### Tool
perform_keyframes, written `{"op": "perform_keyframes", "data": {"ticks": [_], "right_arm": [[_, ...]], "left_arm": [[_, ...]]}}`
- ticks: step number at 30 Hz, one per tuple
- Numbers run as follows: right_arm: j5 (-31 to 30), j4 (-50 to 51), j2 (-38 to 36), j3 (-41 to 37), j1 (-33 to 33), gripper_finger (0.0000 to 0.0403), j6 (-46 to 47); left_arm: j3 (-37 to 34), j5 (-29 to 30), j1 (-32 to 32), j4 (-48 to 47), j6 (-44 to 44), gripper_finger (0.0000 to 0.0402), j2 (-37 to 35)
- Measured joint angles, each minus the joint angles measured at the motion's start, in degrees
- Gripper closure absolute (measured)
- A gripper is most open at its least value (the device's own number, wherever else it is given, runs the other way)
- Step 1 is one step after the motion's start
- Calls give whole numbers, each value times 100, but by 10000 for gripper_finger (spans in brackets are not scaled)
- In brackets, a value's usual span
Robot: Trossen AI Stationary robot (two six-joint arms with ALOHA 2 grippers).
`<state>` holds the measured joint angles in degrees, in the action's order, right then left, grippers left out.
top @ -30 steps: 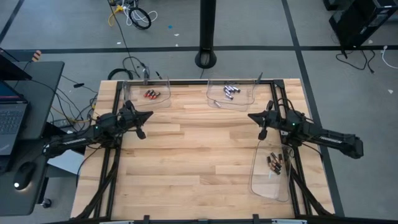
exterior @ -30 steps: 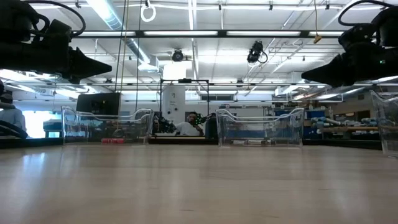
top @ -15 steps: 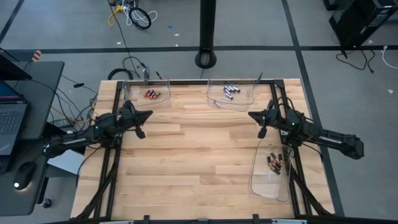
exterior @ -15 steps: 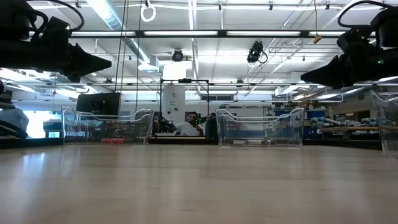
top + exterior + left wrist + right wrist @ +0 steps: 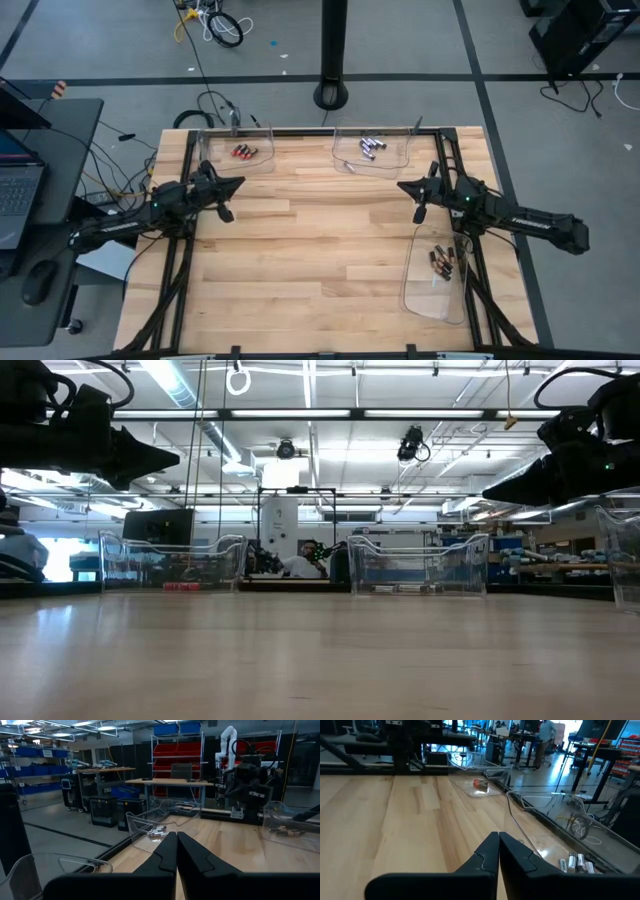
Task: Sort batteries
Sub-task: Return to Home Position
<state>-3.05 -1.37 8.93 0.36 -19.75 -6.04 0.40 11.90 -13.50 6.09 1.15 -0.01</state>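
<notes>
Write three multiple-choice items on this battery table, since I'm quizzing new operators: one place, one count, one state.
1. Where do the small red cylindrical batteries lie? A. in a cardboard box B. in the clear plastic tray at the far-left corner C. in a metal bowl
2. How many clear trays hold batteries? A. two B. five C. three
3. How do the left gripper and right gripper stand? A. both shut, empty B. both wide open C. each shut on a battery

Key: B, the high view shows them there; C, silver batteries lie in the far-middle tray and dark batteries in the right-side tray too; A, each wrist view shows fingers pressed together, nothing between.
</notes>
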Motion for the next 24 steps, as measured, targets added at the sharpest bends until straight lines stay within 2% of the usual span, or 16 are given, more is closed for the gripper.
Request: {"op": "perform_keyframes", "data": {"ticks": [7, 24], "right_arm": [[-9, -2, 0, 0, 0, 367, -11], [-13, -2, 0, 0, 0, 366, -11]], "left_arm": [[0, 0, 0, 7, 4, 385, 0], [0, -7, 0, 8, 6, 385, 0]]}}
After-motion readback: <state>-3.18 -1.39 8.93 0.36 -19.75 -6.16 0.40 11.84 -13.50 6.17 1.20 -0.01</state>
